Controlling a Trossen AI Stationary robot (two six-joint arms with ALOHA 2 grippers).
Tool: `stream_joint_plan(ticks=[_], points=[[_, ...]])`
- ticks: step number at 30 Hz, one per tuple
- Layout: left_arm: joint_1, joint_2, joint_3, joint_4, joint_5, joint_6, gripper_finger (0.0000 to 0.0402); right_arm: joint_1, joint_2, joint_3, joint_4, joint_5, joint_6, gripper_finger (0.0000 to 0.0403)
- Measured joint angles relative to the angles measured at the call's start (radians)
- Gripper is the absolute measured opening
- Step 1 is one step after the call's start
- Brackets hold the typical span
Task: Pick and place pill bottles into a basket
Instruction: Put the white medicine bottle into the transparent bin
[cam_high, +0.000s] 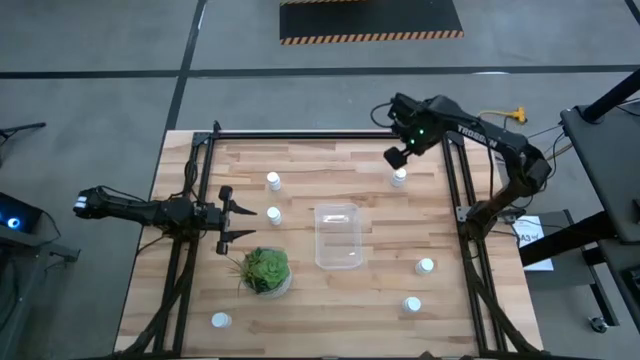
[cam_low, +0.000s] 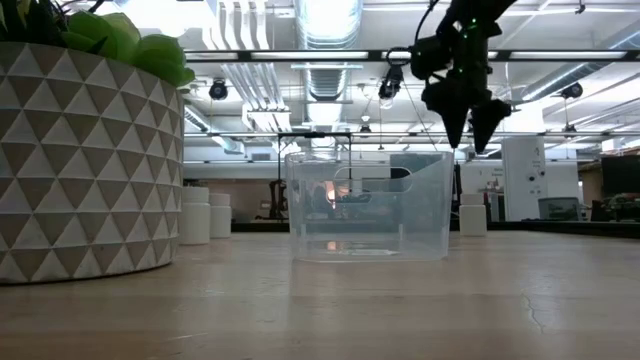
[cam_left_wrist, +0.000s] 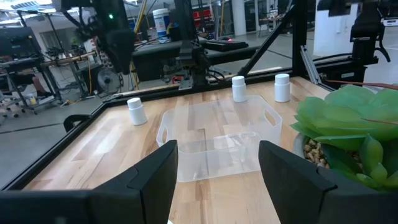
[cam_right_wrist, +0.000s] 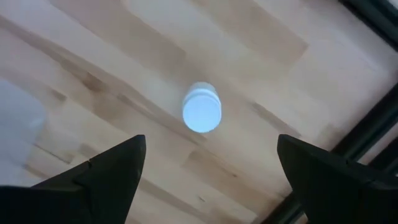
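- Two grippers show: the right gripper (cam_high: 397, 157) hangs at the upper right of the high view, fingers spread wide, directly above one pill bottle (cam_high: 400, 177) and not touching it.
- The right wrist view alone looks straight down on that bottle's cap (cam_right_wrist: 201, 111), which sits between the two spread fingers (cam_right_wrist: 99, 171).
- The left gripper (cam_high: 232, 213) waits at mid-left, fingers spread, empty, beside the plant (cam_high: 265, 269).
- Six pill bottles stand on the table (cam_high: 300, 320) in the high view: two left of centre (cam_high: 273, 181) (cam_high: 274, 215), one at lower left (cam_high: 220, 320), two at lower right (cam_high: 426, 266) (cam_high: 412, 304), and the one under the right gripper.
- One basket (cam_high: 338, 236) sits at centre, with no bottle inside.
- Only three bottles show in the left wrist view (cam_left_wrist: 136, 111) (cam_left_wrist: 239, 88) (cam_left_wrist: 282, 87), all beyond the basket (cam_left_wrist: 217, 146).
- Only the low view shows the pot's (cam_low: 80, 160) triangle pattern.
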Motion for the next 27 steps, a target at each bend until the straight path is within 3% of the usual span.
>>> stream_joint_plan(ticks=[27], points=[[0.000, 0.000, 0.000, 0.000, 0.000, 0.000, 0.0207, 0.050, 0.000, -0.338, 0.370, 0.011, 0.022, 0.0336]])
